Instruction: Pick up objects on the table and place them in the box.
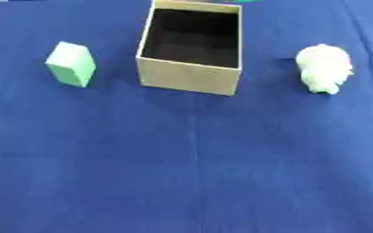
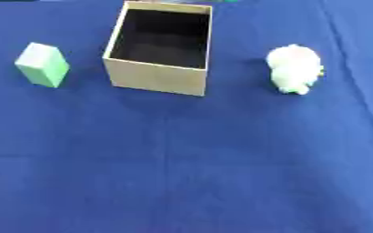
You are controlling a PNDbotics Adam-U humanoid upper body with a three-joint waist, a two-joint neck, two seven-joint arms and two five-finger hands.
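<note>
**Two objects on the cloth, box not yet filled**

Blue cloth (image 1: 189,173) is spread over the whole table, and it is the largest thing seen. Neither hand of the robot is shown in either view, so the state of the fingers cannot be told, and places cannot be given from a hand; they are given from the box instead.

One cardboard box (image 1: 191,77) is placed in the far middle, open at the top, and its inside looks dark and seems to hold nothing. One white soft toy (image 1: 324,68) is lying to the right of the box, apart from it. One green block (image 1: 71,64) is standing to the left of the box, also apart from it. Two objects are counted outside the box, so the task is judged to be at its beginning.

Some risks can be expected. The block is tall and narrow, so it could be tipped over by a touch from the side. The toy is round and soft, so it may be squeezed out of a grasp. The box is probably light and could be pushed away when an object is lowered against its wall.
</note>
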